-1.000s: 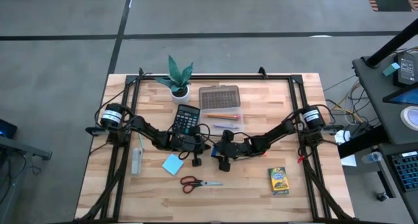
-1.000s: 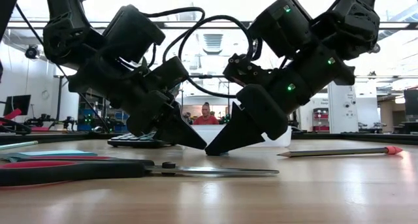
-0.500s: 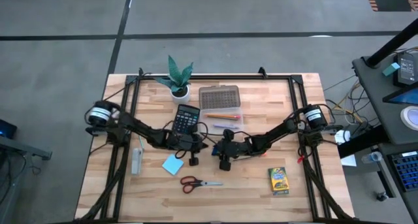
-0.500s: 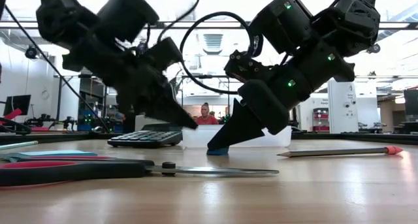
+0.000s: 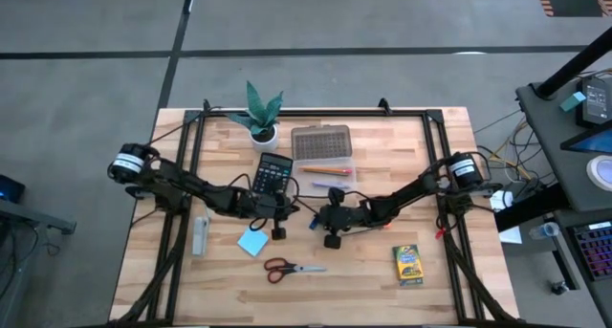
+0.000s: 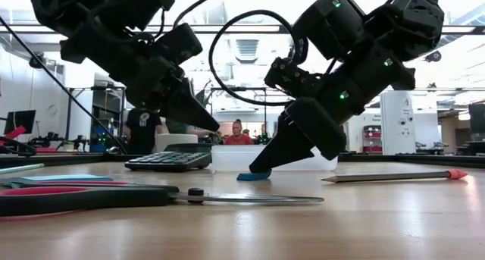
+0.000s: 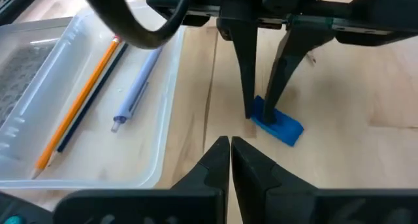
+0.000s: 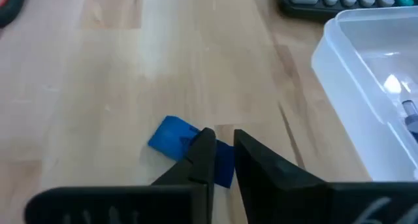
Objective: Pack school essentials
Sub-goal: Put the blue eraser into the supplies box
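Note:
The tiny blue eraser (image 7: 279, 125) lies flat on the wooden table (image 5: 363, 271) near its middle, just in front of the clear box. My right gripper (image 8: 222, 149) slants down onto it and is shut on it. My left gripper (image 7: 230, 143) is shut with nothing in it and hangs above the table to the eraser's left (image 6: 212, 127). The red-handled scissors (image 5: 292, 267), the light-blue note pad (image 5: 252, 240) and the crayon box (image 5: 408, 264) lie nearer the front edge. My right gripper pinches one end of the eraser (image 7: 260, 112) between its two fingers (image 7: 248, 87). The fingers slant down from the table's right side and stand across the eraser. The eraser's underside rests on the table, and its other end (image 8: 168, 135) sticks out past the fingers.
The clear box (image 7: 85, 100) holds pencils and a pen, with its grey lid (image 5: 320, 142) behind it. A calculator (image 5: 273, 173) and a potted plant (image 5: 260, 113) stand at the back. A red-tipped pencil (image 6: 394, 176) lies to the right, and a small white object (image 5: 200, 234) to the left.
My left gripper has lifted its tips off the table beside the eraser and drawn back up and toward the table's left edge. The eraser, hidden between the two grippers' tips a second ago, now shows on the table under my right gripper, which has stayed in place.

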Motion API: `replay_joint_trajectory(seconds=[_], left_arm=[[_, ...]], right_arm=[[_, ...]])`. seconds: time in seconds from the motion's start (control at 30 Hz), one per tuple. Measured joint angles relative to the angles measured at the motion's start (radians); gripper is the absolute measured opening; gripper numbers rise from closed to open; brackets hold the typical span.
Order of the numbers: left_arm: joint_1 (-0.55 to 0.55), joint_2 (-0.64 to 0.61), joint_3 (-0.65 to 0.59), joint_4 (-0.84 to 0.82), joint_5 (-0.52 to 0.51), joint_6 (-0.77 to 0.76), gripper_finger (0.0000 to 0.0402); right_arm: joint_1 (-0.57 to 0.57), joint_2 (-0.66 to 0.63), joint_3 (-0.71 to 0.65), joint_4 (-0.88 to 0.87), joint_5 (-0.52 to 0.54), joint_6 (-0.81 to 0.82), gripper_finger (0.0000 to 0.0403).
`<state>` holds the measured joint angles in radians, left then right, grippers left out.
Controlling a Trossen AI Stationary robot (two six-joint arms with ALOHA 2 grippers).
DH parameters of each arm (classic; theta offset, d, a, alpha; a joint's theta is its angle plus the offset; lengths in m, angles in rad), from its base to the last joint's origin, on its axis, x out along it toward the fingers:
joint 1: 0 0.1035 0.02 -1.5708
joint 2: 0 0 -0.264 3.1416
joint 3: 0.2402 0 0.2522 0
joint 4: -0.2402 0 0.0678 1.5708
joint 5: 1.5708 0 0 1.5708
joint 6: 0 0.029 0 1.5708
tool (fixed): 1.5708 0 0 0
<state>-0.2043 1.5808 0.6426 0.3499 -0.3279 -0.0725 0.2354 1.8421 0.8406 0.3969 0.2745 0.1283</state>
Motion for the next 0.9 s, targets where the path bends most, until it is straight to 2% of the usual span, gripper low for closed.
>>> replay_joint_trajectory(seconds=[0.17,0.53,0.9], left_arm=[[-0.005,0.001,0.000,0.005,0.001,-0.008,0.0000],[-0.036,0.002,0.003,0.058,0.034,-0.053,0.0000],[-0.095,0.002,0.010,0.118,0.035,-0.088,0.0000]], right_arm=[[0.011,-0.025,0.001,-0.061,-0.008,0.042,0.0012],[0.041,-0.112,0.001,-0.169,-0.037,0.124,0.0008],[0.072,-0.129,0.001,-0.152,0.048,0.111,0.0008]])
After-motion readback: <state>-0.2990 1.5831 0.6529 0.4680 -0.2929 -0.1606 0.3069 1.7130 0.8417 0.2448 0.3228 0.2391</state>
